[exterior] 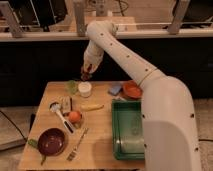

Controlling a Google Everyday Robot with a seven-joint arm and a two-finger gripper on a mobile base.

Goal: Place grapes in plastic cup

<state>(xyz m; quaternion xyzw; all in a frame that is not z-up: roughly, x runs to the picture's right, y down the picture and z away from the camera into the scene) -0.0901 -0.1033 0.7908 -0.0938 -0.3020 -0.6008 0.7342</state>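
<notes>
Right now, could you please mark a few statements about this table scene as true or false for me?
1. The tool holds the grapes in the air over the back edge of the table. True.
2. The grapes are already in the plastic cup. False: they are at the tool, higher than the cup and not in it.
3. The white cup stands close beside the plastic cup. True.
4. The banana lies in the green tray. False: it lies on the bare table, apart from the tray.
</notes>
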